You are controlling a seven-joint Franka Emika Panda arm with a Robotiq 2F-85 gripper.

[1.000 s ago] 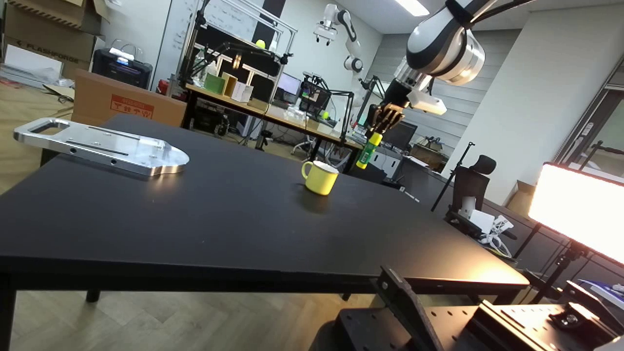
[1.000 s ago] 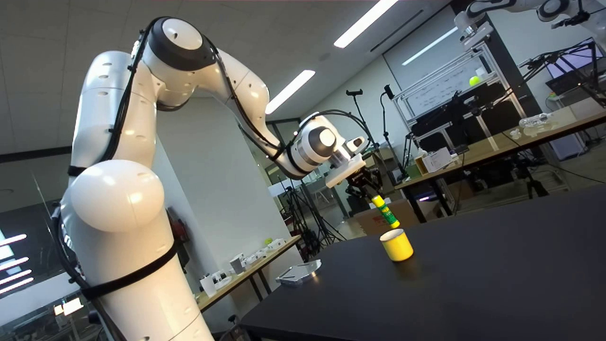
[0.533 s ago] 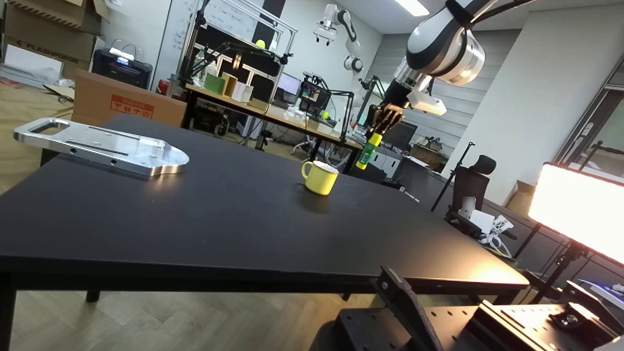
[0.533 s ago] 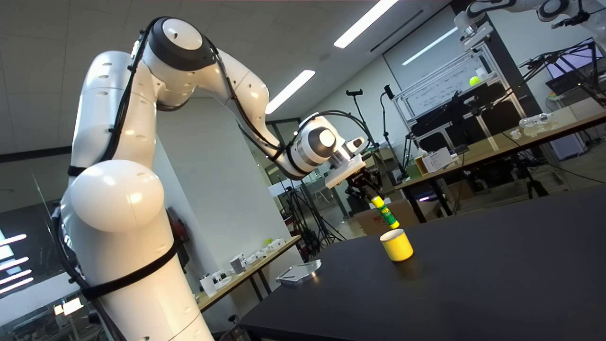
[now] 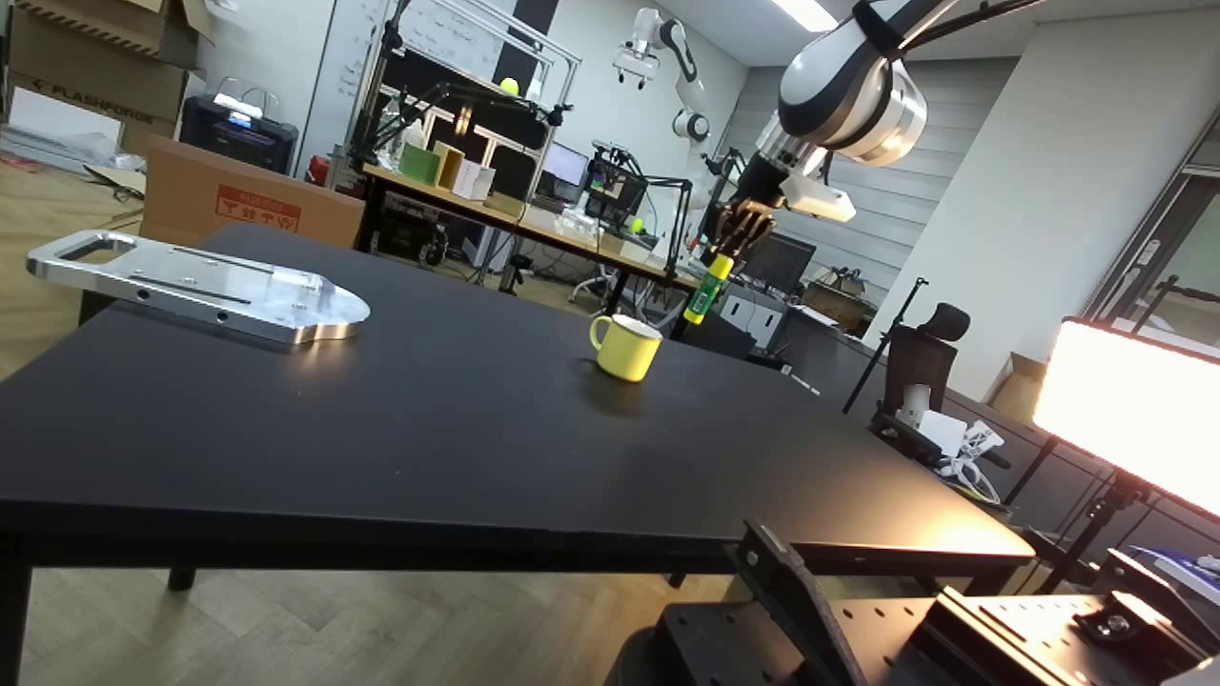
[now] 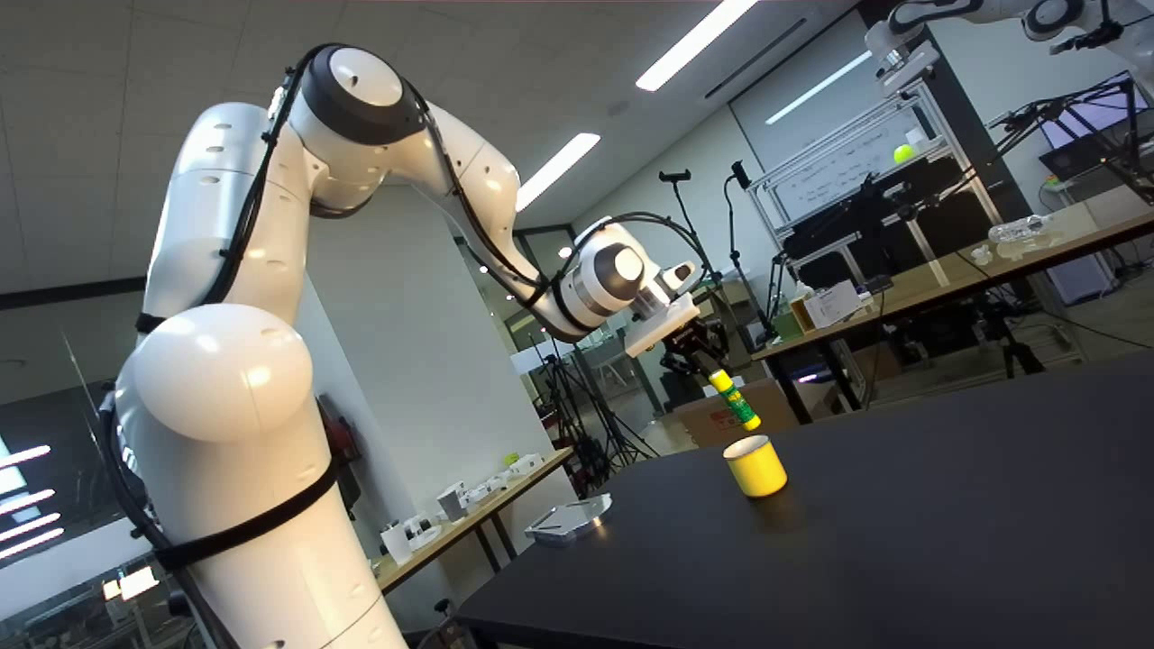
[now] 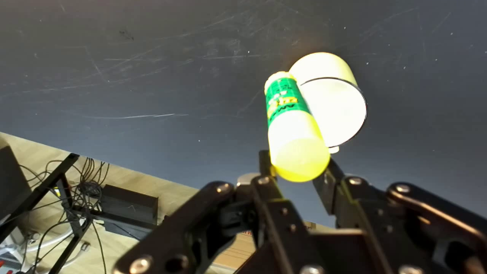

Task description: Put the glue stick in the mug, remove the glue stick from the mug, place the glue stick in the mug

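While the mug (image 5: 624,353) stands on the table (image 5: 429,438), the gripper (image 7: 298,166) holds the glue stick (image 5: 708,290) aloft between part-closed fingers (image 7: 329,186), right of the mug in an exterior view

Free gap between glue stick (image 5: 708,290) and mug (image 5: 626,352); metal plate (image 5: 205,284) well apart.

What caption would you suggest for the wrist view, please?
Tool gripping a green-labelled glue stick, with the mug partly hidden behind it.
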